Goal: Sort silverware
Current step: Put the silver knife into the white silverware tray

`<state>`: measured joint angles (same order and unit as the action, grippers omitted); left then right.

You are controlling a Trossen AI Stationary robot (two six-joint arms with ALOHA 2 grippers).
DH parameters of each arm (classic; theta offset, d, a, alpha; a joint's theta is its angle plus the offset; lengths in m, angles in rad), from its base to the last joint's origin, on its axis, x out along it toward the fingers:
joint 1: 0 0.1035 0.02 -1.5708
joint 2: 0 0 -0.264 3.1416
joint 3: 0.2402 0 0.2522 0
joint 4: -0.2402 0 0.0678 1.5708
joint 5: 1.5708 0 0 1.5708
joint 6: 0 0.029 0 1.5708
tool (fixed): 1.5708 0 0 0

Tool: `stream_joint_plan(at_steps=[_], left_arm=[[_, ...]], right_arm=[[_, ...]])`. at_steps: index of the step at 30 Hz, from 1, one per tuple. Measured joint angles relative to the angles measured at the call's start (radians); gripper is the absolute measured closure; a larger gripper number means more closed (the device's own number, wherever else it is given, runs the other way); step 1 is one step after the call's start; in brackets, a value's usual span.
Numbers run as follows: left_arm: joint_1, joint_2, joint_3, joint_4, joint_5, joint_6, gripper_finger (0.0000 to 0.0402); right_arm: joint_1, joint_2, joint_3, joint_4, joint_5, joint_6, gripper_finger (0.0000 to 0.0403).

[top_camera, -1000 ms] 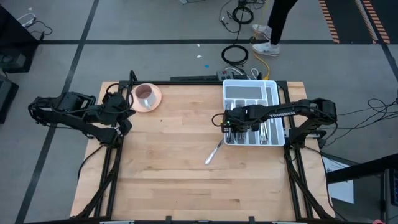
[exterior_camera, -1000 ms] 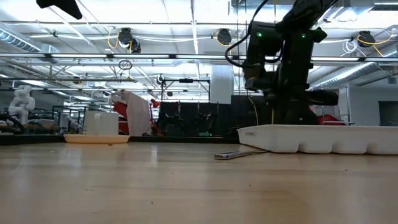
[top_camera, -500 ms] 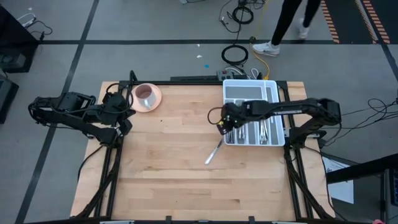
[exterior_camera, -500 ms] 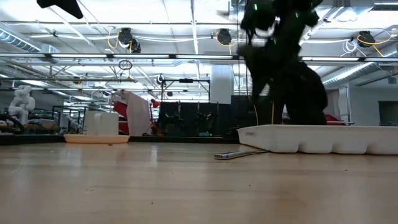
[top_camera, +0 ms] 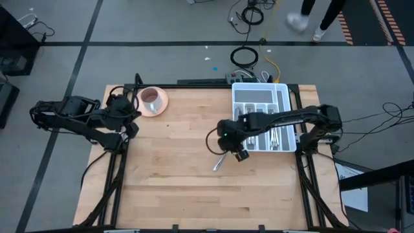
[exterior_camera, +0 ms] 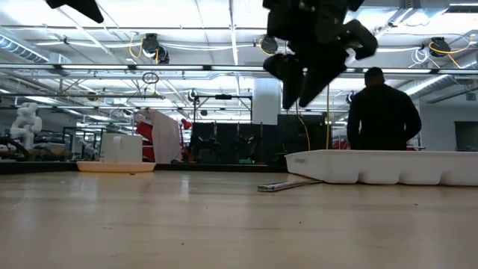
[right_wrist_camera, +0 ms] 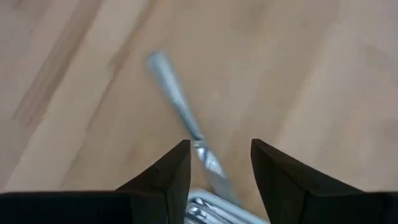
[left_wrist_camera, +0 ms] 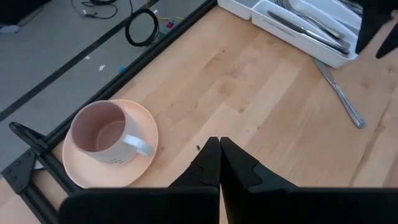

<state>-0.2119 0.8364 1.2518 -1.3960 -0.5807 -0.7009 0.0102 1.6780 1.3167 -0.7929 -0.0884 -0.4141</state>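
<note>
One silver knife [top_camera: 220, 162] lies flat on the wooden table just off the white tray's near left corner; it also shows in the low view [exterior_camera: 287, 184], the left wrist view [left_wrist_camera: 339, 93] and the right wrist view [right_wrist_camera: 177, 112]. Other silverware [top_camera: 275, 136] lies in the tray's [top_camera: 240, 90] compartments. My right gripper [top_camera: 234, 147] hangs open above the knife's tray-side end, well clear of the table [exterior_camera: 299, 78]. In its wrist view the knife runs between the two fingers [right_wrist_camera: 221, 165]. My left gripper [left_wrist_camera: 219, 155] is shut and empty at the table's left edge [top_camera: 131, 120].
A pink cup on a pink saucer [top_camera: 152, 100] stands at the far left, close to my left gripper [left_wrist_camera: 107, 134]. The tray's wall [exterior_camera: 388, 166] rises right of the knife. A person [exterior_camera: 382, 112] stands beyond the table's far edge.
My right gripper has risen out of the tray and gone toward the table's left and near edges, and now stands over the knife on the table. The knife has not moved. The person behind the table has walked on.
</note>
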Motion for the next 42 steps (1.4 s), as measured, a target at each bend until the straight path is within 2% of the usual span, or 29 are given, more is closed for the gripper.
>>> stream_joint_plan(at_steps=[4,8,27,33,36,42], left_arm=[[0.0,0.011,0.0,0.0,0.0,0.0,0.0401],[0.0,0.028,0.0,0.0,0.0,-0.021,0.0401],[0.0,0.097,0.0,-0.002,0.0,-0.026,0.0388],[0.0,0.097,0.0,-0.005,0.0,-0.026,0.0388],[0.0,0.097,0.0,-0.006,0.0,-0.026,0.0388],[0.0,0.097,0.0,-0.013,0.0,-0.024,0.0388]], right_arm=[[0.005,0.059,0.0,-0.019,-0.085,-0.099,0.0247],[0.005,0.116,0.0,-0.024,-0.119,-0.128,0.0247],[0.005,0.303,-0.001,0.114,-0.12,-0.144,0.0247],[0.015,0.364,0.005,0.076,-0.093,-0.207,0.0256],[0.038,0.396,0.01,0.062,0.009,-0.243,0.0281],[0.074,0.417,0.013,0.08,0.059,-0.267,0.0387]])
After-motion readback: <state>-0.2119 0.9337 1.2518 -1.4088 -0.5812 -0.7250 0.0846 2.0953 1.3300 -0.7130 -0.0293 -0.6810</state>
